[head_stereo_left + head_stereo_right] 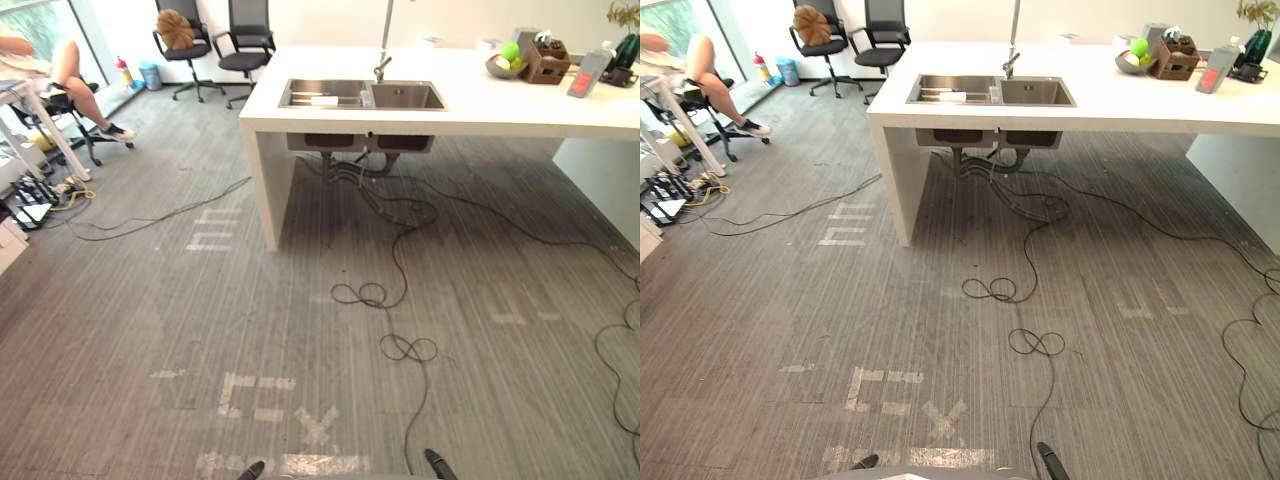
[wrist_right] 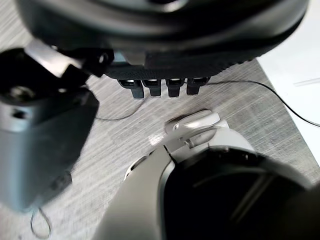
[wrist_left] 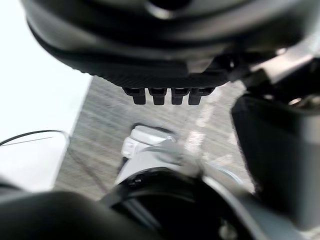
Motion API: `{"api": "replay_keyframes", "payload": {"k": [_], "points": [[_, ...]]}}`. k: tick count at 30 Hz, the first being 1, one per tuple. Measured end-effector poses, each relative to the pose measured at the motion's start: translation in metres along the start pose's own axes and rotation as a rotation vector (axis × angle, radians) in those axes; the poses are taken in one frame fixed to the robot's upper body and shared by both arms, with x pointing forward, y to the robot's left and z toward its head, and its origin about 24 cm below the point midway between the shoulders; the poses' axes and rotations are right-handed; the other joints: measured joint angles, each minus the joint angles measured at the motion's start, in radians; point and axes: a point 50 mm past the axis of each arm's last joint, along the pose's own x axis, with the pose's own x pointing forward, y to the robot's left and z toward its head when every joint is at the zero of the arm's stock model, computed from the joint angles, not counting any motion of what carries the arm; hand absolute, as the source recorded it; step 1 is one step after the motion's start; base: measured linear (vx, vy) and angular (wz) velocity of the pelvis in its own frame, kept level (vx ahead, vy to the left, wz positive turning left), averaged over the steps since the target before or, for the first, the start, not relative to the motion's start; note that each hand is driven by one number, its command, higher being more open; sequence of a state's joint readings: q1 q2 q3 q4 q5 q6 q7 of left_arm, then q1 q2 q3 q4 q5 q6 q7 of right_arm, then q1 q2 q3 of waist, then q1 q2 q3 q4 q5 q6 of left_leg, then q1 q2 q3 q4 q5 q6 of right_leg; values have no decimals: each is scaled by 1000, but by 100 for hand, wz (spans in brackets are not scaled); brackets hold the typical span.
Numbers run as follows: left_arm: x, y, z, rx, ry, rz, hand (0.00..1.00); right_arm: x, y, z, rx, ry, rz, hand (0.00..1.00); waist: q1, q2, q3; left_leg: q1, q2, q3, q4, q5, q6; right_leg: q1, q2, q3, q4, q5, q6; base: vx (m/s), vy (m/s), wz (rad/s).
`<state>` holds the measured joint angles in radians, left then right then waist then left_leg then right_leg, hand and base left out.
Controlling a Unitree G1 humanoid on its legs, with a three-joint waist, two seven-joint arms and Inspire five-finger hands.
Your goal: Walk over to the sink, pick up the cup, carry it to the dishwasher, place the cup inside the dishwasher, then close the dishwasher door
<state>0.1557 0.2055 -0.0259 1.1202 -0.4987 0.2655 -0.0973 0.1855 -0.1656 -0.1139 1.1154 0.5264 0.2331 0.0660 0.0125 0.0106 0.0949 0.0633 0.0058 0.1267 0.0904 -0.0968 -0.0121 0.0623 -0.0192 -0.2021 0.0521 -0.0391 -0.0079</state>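
Well, both dark hands hang over the grey carpeted floor (image 1: 200, 330) and hold nothing. The left hand (image 3: 150, 45) shows its fingers (image 3: 159, 95) in a loose, relaxed row with the thumb set apart, touching nothing. The right hand (image 2: 160, 45) carries its fingers (image 2: 155, 87) the same way.

Far ahead stands a long white surface (image 1: 480, 105) with one stainless-steel sink (image 1: 400, 97) of two basins and one upright metal tap (image 1: 381, 68) behind it. What looks like a small clear cup (image 1: 366, 97), too small to make out well, stands at the divide between the basins. One flat white item (image 1: 323, 100) lies in the left basin. Two black office chairs (image 1: 185, 45) (image 1: 247, 40) stand at the far left, near one seated person (image 1: 75, 75).
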Motion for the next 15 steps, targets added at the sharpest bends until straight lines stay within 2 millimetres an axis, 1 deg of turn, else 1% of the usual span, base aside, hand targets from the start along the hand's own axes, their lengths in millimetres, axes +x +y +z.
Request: {"api": "replay_keyframes", "payload": {"k": [2,3,5,6,10,11,13,15], "points": [[0,-5,15,3,-39,-30,100,0,-1,0,11,-12,-9,100,-3,2,6,27,-1,15,-33,20,-18,34,2,-10,-51,20,7,54,-15,9],[0,-7,17,4,-46,-40,100,0,0,1,17,-19,-12,100,-7,-3,9,36,0,19,-38,21,-21,46,2,-15,-58,21,8,46,-13,13],[1,-18,20,-4,-53,-87,100,1,6,8,56,-70,-23,100,-13,-5,10,61,0,20,-55,23,-24,73,5,-20,-80,24,12,23,-10,7],[1,-19,21,-2,-56,-97,100,1,6,9,53,-77,-26,100,-14,-6,10,63,0,19,-59,24,-25,77,5,-24,-87,25,15,7,-14,3],[1,-23,28,34,-76,-106,100,2,17,22,52,-149,-18,100,-11,-7,21,67,-2,15,-84,34,-36,83,7,-38,-111,33,23,20,-16,6],[0,-24,33,103,-95,-96,100,2,22,29,49,-175,-8,100,-12,-4,25,68,-3,8,-92,38,-39,86,7,-47,-115,33,24,4,-17,11],[-1,-26,39,153,-116,-93,100,1,28,36,43,-203,8,100,-12,-5,29,70,-4,3,-96,40,-40,91,7,-55,-121,33,24,2,-17,13],[-3,-32,47,184,-147,-112,100,0,45,47,8,-236,45,100,-15,-4,31,71,-5,-4,-107,48,-44,93,7,-69,-124,31,32,-3,-21,15]]}}
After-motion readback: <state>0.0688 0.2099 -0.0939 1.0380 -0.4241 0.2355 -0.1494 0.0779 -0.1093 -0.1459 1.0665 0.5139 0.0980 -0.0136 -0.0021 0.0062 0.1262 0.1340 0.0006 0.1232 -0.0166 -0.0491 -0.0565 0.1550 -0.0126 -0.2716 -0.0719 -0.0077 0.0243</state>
